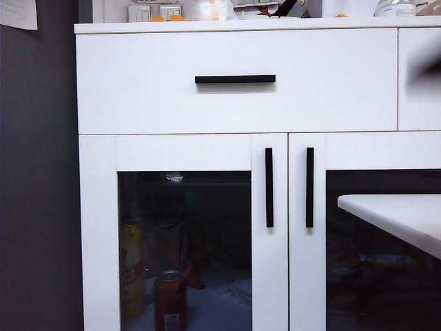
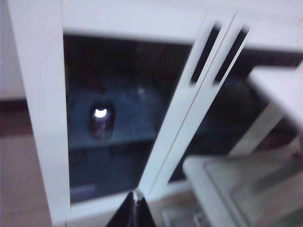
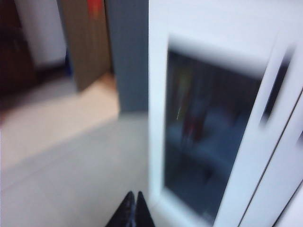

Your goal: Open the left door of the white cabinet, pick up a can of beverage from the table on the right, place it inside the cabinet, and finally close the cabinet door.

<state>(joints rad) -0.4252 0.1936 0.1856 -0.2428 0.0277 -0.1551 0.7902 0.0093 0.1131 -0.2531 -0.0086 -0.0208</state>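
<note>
A furnished indoor room, home-like or a mock-up of one: a white cabinet (image 1: 234, 103) with glass doors and black bar handles stands against a dark grey wall (image 1: 38, 179), cluttered on top, beside a white desk (image 1: 400, 217), on a pale floor (image 3: 61, 156) with a wooden panel (image 3: 85, 42).

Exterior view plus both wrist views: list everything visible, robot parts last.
white cabinet: one, white, fills the view.
drawer front: one full, white, horizontal black handle, above the doors.
left door: one, white frame with dark glass, shut, vertical black handle.
right door: one, mirror image, shut.
can of beverage: one, red, inside behind the left glass.
yellow bottle: one, beside the can, inside.
table: one, white, right edge.
clutter on the cabinet top: several items, unclear.
left tool: black, shut, empty, facing the left door.
right tool: black, shut, empty, at the exterior view's right edge.
</note>
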